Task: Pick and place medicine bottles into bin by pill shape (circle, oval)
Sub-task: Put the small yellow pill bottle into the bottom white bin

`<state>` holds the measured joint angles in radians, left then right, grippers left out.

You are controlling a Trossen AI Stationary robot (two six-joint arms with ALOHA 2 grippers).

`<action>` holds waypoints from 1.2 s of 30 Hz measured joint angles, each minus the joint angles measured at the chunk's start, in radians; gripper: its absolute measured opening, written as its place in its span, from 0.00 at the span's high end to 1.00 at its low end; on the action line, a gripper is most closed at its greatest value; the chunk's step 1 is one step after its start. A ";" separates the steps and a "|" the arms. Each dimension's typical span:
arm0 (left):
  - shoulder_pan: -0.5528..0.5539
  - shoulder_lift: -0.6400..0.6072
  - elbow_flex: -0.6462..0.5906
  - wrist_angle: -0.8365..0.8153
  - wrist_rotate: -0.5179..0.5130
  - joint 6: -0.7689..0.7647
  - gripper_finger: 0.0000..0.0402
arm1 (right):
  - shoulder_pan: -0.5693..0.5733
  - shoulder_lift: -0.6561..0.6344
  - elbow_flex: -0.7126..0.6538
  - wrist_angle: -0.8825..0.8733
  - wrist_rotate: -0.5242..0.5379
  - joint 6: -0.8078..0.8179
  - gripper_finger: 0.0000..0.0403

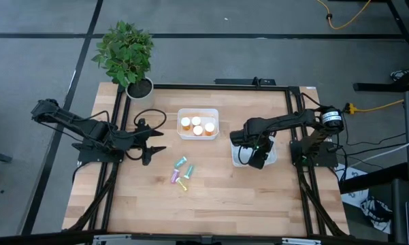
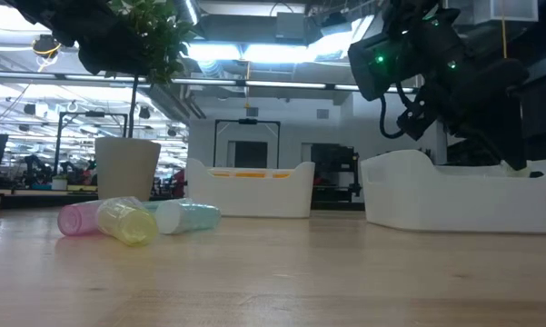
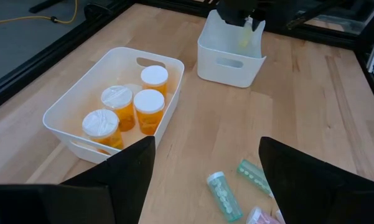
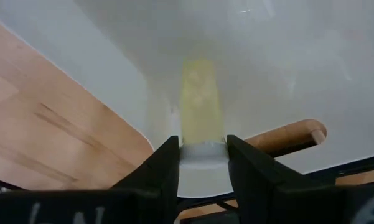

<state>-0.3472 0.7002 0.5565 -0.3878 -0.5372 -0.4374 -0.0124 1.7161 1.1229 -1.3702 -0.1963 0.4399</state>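
My right gripper (image 1: 258, 155) hangs over the right white bin (image 1: 270, 158) and is shut on a pale yellow bottle (image 4: 201, 93). My left gripper (image 1: 156, 144) is open and empty, left of the middle white bin (image 1: 214, 114). That bin holds several orange bottles with white caps (image 3: 148, 109), standing upright. Several pastel bottles (image 1: 182, 172) lie on their sides on the table, near of that bin. They also show in the low view (image 2: 127, 221) and in the left wrist view (image 3: 224, 194). My right gripper pinches the yellow bottle at its white cap end (image 4: 202, 154) between its two fingers (image 4: 163, 163). The fingers come from above, pointing down into the right bin. The bottle reaches out past the fingertips into the bin. Whether its far end touches the bin, I cannot tell.
A potted plant (image 1: 126, 54) stands at the table's far left corner. A black frame (image 1: 211, 86) runs around the table's edges. Bare wood (image 1: 245, 197) lies near of both bins.
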 joint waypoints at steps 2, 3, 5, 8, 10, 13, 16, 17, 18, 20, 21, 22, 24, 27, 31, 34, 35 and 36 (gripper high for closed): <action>0.000 0.000 0.000 0.000 0.000 0.000 0.30 | -0.012 0.000 0.000 0.000 0.000 0.009 0.70; 0.000 0.000 0.000 0.000 0.000 0.000 0.30 | -0.020 0.000 0.000 -0.003 0.000 0.013 0.70; 0.000 0.000 0.000 0.000 0.000 0.000 0.30 | -0.037 0.000 0.000 -0.014 0.000 0.013 0.70; 0.000 0.000 0.000 0.000 0.000 0.000 0.30 | -0.058 0.000 0.000 -0.026 -0.008 0.013 0.70; 0.000 0.000 0.000 0.000 0.000 0.000 0.30 | -0.067 0.000 0.000 -0.031 -0.022 0.016 0.70; 0.000 0.000 0.000 0.000 0.000 0.000 0.30 | -0.076 0.000 0.000 -0.030 -0.039 0.027 0.70; 0.000 0.000 0.000 0.000 0.000 0.000 0.30 | -0.076 0.000 0.000 -0.031 -0.042 0.027 0.70; 0.000 0.000 0.000 0.000 0.000 0.000 0.30 | -0.076 0.000 0.000 -0.030 -0.044 0.028 0.70; 0.000 0.000 0.000 0.000 0.000 0.000 0.30 | -0.076 0.000 0.000 -0.030 -0.049 0.031 0.70; 0.000 0.000 0.000 0.000 0.000 0.000 0.30 | -0.076 0.000 0.000 -0.030 -0.058 0.043 0.70; 0.000 0.000 0.000 0.000 0.000 0.000 0.30 | -0.076 0.000 0.000 -0.030 -0.060 0.053 0.70; 0.000 0.000 0.000 0.000 0.000 0.000 0.30 | -0.076 0.000 0.000 -0.029 -0.060 0.055 0.70; 0.000 0.000 0.000 0.000 0.000 0.000 0.30 | -0.076 0.000 0.000 -0.022 -0.060 0.053 0.70; 0.000 0.000 0.000 0.000 0.000 0.000 0.30 | -0.076 0.000 0.000 -0.007 -0.059 0.053 0.70; 0.000 0.000 0.000 0.000 0.000 0.000 0.30 | -0.083 0.000 0.000 0.026 -0.061 0.052 0.70; 0.000 0.000 0.000 0.000 0.000 0.000 0.30 | -0.087 0.000 0.000 0.018 -0.059 0.052 0.70; 0.000 0.000 0.000 0.000 0.000 0.000 0.30 | -0.087 0.000 0.000 0.018 -0.058 0.052 0.70; 0.000 0.000 0.000 0.000 0.000 0.000 0.30 | -0.085 0.000 0.000 0.018 -0.059 0.052 0.70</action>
<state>-0.3471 0.7002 0.5564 -0.3878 -0.5369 -0.4374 -0.0969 1.7161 1.1224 -1.3522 -0.2557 0.4922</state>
